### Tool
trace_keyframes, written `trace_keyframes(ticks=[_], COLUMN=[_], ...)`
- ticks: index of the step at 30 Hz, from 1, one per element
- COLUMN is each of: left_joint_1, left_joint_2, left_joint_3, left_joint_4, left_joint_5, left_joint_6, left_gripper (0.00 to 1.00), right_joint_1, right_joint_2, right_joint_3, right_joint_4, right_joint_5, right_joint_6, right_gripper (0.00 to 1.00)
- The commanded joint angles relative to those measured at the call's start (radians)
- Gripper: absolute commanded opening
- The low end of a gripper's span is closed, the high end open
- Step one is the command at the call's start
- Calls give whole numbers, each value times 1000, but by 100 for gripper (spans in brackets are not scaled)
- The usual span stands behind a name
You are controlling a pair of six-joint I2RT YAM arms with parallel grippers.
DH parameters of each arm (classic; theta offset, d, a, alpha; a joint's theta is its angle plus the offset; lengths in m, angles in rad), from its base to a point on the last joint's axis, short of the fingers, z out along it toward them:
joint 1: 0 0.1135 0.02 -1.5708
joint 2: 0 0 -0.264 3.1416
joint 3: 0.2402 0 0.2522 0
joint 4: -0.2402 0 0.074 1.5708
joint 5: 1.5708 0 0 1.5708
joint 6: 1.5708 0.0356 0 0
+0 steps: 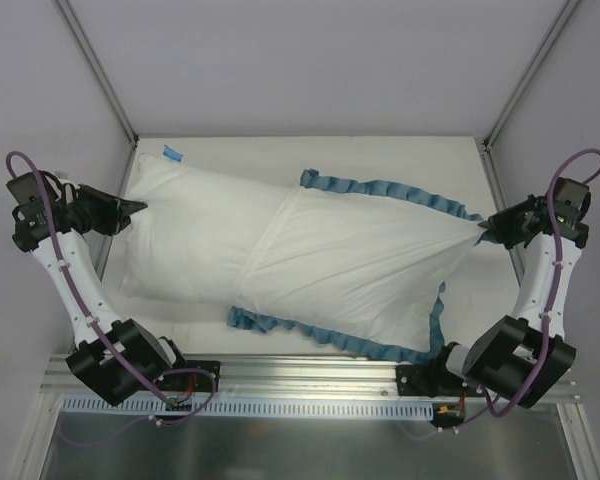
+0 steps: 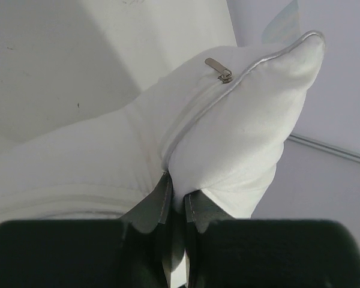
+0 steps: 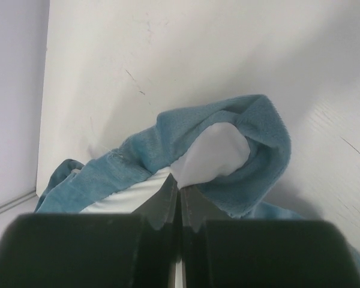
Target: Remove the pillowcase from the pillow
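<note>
The plain white pillow point(image 1: 195, 235) lies across the table, its left half bare. The pillowcase point(image 1: 365, 265), inside out with its white side showing and teal-blue ruffles point(image 1: 380, 187) along its edges, covers the pillow's right half. My left gripper point(image 1: 135, 207) is shut on the pillow's left corner, next to a zipper pull point(image 2: 219, 69), with white fabric pinched between the fingers point(image 2: 162, 201). My right gripper point(image 1: 488, 232) is shut on the pillowcase's right corner, pinching white cloth and teal ruffle point(image 3: 228, 156).
The white table point(image 1: 310, 150) has metal frame posts at its far corners point(image 1: 130, 135). A small blue tag point(image 1: 172, 153) lies at the far left. Grey walls close in on the left, right and back. A metal rail point(image 1: 310, 375) runs along the near edge.
</note>
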Motion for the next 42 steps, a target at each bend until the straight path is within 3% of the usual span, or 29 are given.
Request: trace_keyframes(ticks=[1,3,4,5,6,7,9,14,20,25,28,33,36,40,41,42], left_joint_1=[54,54,54,52,52,51,48,8,-64,-81,-83,-86,-84,-84,-86,-86], left_joint_2=[-28,-28,-31,-32,-37,-38,-44,-48,-48,-60,-63,-67,-72,-72,-71,-67], left_joint_3=[47,44,41,38,30,25,16,9,-37,-57,-56,-65,-71,-68,-67,-62], left_joint_4=[118,118,118,118,118,118,118,118,118,118,118,118,118,118,118,118], left_joint_5=[-84,-76,-76,-76,-78,-79,-85,-111,-170,-187,-185,-179,-180,-182,-182,-183], left_joint_6=[-42,-39,-37,-34,-34,-33,-28,13,27,29,35,32,33,36,36,40], left_gripper=[0,0,0,0,0,0,0,0,0,0,0,0,0,0,0,0], right_joint_1=[-50,-23,-8,34,58,86,157,235,364,495,604,744,760,760,760,758], right_joint_2=[-48,-54,-53,-30,-8,18,78,-124,-375,-552,-599,-538,-464,-416,-425,-454], right_joint_3=[40,43,52,66,83,130,163,-102,-358,-581,-662,-672,-676,-673,-655,-641], right_joint_4=[106,105,102,77,56,22,-90,21,-6,58,134,151,192,206,183,134], right_joint_5=[120,116,108,82,74,67,105,105,39,-27,-78,45,73,135,174,261], right_joint_6=[-27,-48,-66,-120,-151,-213,-245,-231,-203,-73,-45,-39,-42,-33,-30,-31], right_gripper=[1,3,12,26,61,75,86,97,98,100,100,100,90,27,2,1])
